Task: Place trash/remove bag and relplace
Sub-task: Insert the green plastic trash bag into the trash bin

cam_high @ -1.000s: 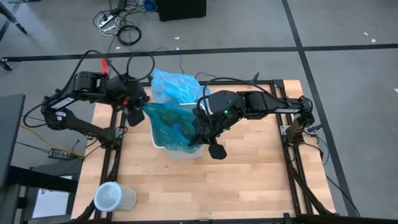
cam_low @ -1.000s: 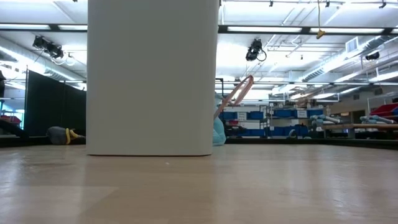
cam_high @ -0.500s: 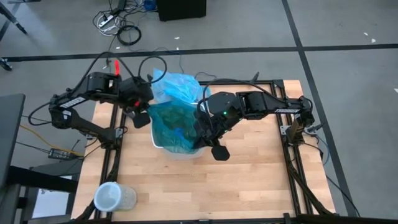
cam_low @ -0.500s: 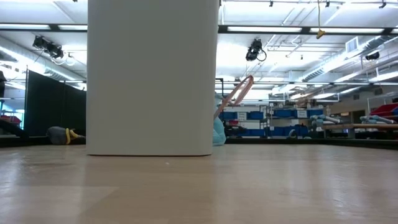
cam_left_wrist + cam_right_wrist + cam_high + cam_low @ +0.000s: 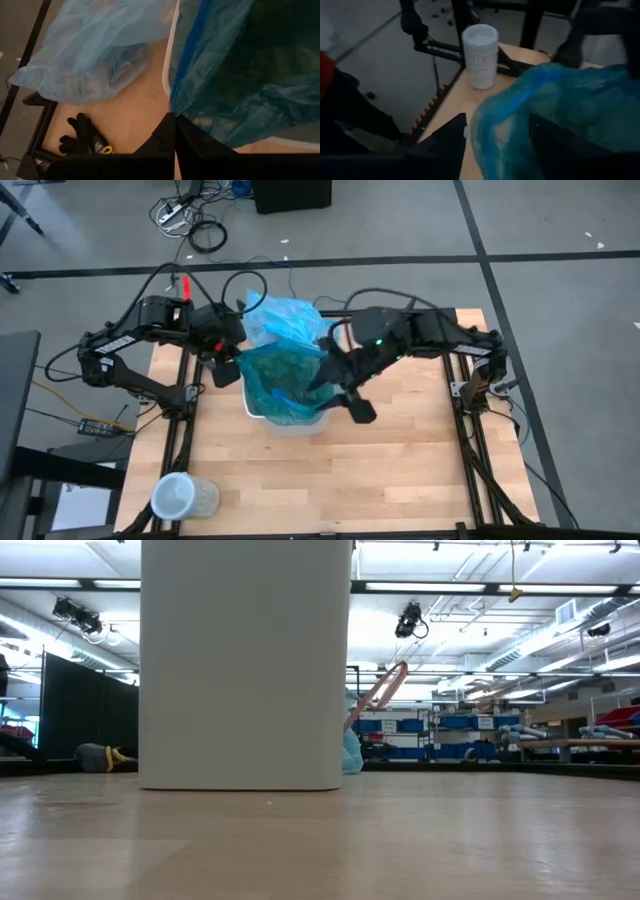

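A white bin [image 5: 285,418] stands mid-table, lined with a dark teal-green plastic bag [image 5: 283,380]. The light sky-blue bag [image 5: 285,320] lies slumped on the table just beyond the bin, with dim trash shapes showing through it [image 5: 112,70]. My left gripper [image 5: 228,370] is at the bin's left rim, shut on the teal-green bag. My right gripper [image 5: 347,395] hovers at the bin's right rim, open. A bulge of the teal-green bag [image 5: 520,125] rises between its fingers; whether they touch it I cannot tell. My left gripper pinches the teal-green bag's edge [image 5: 173,113] between its two shut fingers, at the bin's left side. The plastic fans out from the fingertips over the white rim [image 5: 167,75]. One layer or several, I cannot tell.
A white lidded cup [image 5: 178,496] stands at the table's near left corner. Black gloves [image 5: 80,132] lie at the far left beside the light-blue bag. In the low view the bin's wall [image 5: 245,665] blocks the middle. Bare wood stretches along the near and right sides.
My right gripper has opened and let go of the teal-green bag's right edge, drawing up and slightly toward the table's right. My left gripper has moved a little right toward the bin, still shut on the bag's left edge, which is now less stretched out.
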Robot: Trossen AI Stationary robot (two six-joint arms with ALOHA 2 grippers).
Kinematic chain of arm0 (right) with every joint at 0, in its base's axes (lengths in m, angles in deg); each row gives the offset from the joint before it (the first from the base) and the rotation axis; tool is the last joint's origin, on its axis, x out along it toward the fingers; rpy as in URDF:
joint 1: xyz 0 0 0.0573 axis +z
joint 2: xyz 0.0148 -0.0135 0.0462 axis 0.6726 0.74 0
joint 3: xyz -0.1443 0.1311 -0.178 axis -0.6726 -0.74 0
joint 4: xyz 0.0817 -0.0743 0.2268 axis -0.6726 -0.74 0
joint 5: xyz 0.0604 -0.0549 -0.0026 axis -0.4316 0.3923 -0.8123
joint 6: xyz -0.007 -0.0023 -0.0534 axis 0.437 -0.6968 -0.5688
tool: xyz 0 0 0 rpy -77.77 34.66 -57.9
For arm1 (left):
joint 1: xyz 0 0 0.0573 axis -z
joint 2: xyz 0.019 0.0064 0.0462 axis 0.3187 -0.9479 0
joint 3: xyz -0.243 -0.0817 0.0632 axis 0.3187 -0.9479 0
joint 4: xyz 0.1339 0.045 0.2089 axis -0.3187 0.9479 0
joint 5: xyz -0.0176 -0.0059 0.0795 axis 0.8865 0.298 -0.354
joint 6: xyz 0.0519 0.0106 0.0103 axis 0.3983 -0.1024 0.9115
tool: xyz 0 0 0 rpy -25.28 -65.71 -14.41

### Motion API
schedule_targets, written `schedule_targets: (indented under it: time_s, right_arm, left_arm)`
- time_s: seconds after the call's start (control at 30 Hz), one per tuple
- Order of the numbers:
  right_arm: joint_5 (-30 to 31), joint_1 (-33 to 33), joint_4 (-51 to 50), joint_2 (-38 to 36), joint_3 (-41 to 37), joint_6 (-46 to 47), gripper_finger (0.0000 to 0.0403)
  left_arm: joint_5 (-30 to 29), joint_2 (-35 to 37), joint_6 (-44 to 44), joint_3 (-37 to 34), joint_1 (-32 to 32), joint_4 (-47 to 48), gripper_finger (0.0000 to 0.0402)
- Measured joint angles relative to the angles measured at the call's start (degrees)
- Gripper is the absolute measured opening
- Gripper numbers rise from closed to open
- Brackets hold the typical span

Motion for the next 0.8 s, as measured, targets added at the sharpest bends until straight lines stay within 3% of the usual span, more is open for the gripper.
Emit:
schedule_targets:
  time_s: [0.1,0.27,0.53,0.8]
  right_arm:
    - [5.63,-0.89,-0.91,-2.89,-1.36,-1.34,0.0211]
    - [25.52,-2.48,-9.79,-5.28,-1.32,-5.39,0.0206]
    - [23.79,-4.13,-9.54,-3.98,-2.17,-4.54,0.0199]
    - [23.82,-5.93,-6.62,-4.07,-6.29,-4.50,0.0195]
  left_arm:
    - [0.04,0.02,0.00,0.00,0.00,0.02,0.0007]
    - [0.51,0.07,-0.04,-1.48,0.11,0.00,0.0007]
    - [1.48,0.44,-0.06,-6.20,0.11,0.02,0.0007]
    - [1.14,0.92,-0.30,-4.77,0.11,-0.02,0.0007]
